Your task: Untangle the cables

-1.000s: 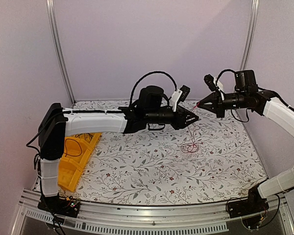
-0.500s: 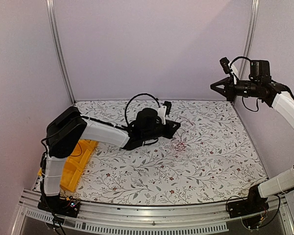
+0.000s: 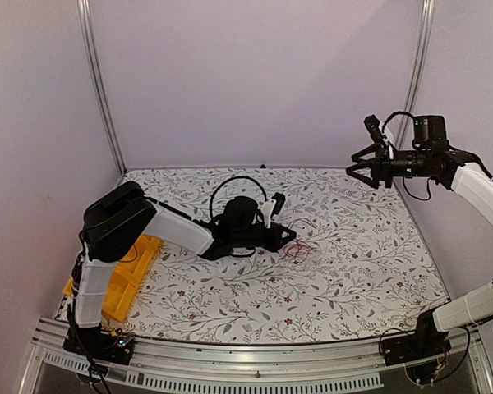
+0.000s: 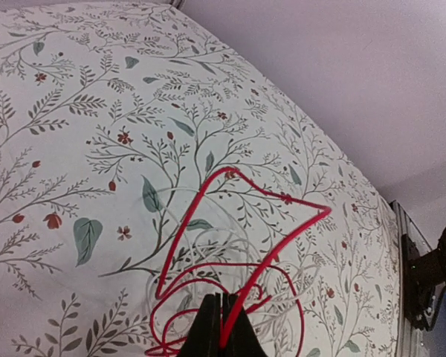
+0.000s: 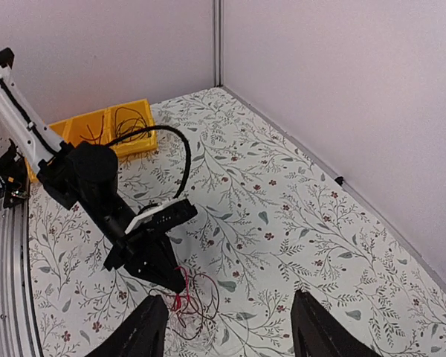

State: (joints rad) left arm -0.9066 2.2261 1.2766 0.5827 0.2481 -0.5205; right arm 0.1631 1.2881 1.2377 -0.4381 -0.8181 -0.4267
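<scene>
The floral worktop (image 3: 353,271) is seen across the lower half of the top view. A yellow bin (image 3: 131,279) is set at its left edge, and thin black cables (image 5: 126,119) are coiled in it. The right end effector (image 3: 353,164) is held high at the upper right, its jaws spread wide and holding nothing. The left end effector (image 3: 289,238) is set low at the centre and pinched shut on a strand of the red cables (image 3: 297,249), which are heaped in loose loops just right of centre.

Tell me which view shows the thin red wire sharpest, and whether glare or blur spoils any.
Left wrist view: best; the thin red wire is crisp, pinched in the shut left gripper, though the floral tabletop bows from lens distortion. Top external view: even light, no glare, wire small. Right wrist view: wire tiny, the open right gripper's dark fingers soft at the bottom edge.
</scene>
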